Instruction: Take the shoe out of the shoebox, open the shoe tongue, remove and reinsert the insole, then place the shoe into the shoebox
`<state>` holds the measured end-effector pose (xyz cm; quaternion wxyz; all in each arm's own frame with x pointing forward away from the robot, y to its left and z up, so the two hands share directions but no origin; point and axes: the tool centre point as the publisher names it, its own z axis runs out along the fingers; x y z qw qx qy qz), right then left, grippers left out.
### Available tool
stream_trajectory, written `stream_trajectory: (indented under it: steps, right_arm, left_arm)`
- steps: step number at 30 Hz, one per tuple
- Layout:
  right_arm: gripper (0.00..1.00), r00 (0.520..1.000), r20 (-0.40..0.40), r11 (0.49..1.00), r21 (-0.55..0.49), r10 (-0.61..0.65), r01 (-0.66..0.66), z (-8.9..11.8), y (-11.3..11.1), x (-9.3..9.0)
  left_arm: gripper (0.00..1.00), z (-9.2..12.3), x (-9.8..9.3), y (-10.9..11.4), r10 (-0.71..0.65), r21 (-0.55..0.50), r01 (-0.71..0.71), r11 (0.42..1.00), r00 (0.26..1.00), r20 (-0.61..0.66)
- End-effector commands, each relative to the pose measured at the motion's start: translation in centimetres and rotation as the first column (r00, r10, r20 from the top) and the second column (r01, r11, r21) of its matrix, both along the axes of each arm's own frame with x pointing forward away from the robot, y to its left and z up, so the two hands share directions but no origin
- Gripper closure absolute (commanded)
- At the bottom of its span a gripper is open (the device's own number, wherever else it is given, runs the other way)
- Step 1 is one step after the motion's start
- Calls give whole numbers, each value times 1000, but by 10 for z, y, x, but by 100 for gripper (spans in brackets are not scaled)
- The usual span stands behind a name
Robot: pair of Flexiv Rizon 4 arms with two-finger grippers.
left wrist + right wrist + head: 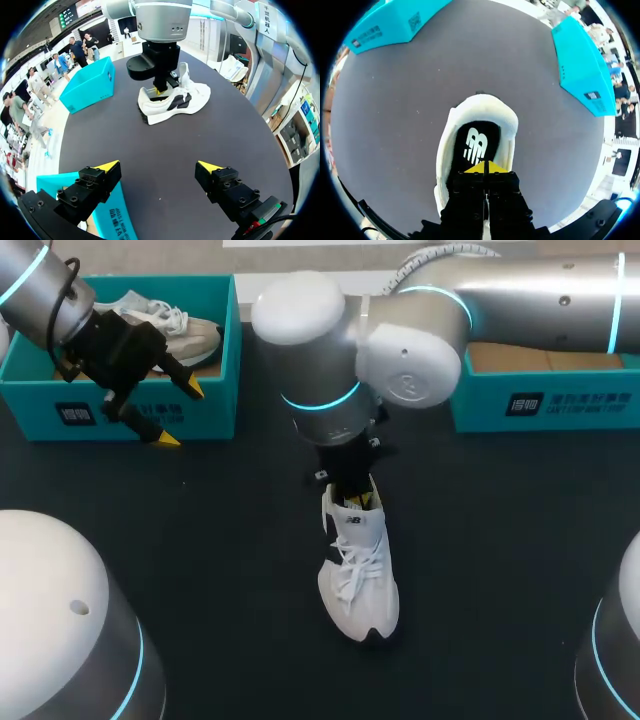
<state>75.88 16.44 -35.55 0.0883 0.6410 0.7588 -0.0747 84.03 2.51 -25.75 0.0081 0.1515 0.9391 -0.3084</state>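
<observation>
White shoe [358, 580] upright, laced, w/ blk insole [475, 142].

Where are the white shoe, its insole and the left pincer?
white shoe [355, 565], head view, on its laces
insole [476, 141], right wrist view, on its printed heel area
left pincer [159, 166], left wrist view, midway between its tips

shoe [358, 575] heel: behind right arm [400, 350] | right shoebox [545, 400]: partly hidden

Shoe [358, 575]: white cloth upper and laces, matt. Insole [476, 142]: black, smooth, matt. 2 shoeboxes, far left [120, 410] and far right [545, 400]: teal card, slight sheen. Table [200, 540]: dark, matt. Right arm [300, 315] shell: smooth, glossy, silver-white.
</observation>
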Motion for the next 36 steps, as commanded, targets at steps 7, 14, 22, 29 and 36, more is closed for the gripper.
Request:
stream_trajectory:
  steps: [7,14,22,29,36]
  right_arm:
    - [100,974,-157,986,-37,-165,162,8,2,-11]
    - [100,955,-226,976,57,-191,209,12,-6,-25]
    - [79,946,-267,976,66,-184,208,17,-9,-34]
    - [0,933,-311,964,130,-183,233,15,-6,-38]
    - [0,938,-312,969,144,-149,202,15,5,-42]
  left_arm:
    - [0,0,-1,0,0,3,0,1000,1000,1]
    - [0,0,-1,0,0,3,0,1000,1000,1]
    - [0,0,-1,0,0,3,0,1000,1000,1]
    - [0,0,-1,0,0,3,0,1000,1000,1]
    - [0,0,-1,0,0,3,0,1000,1000,1]
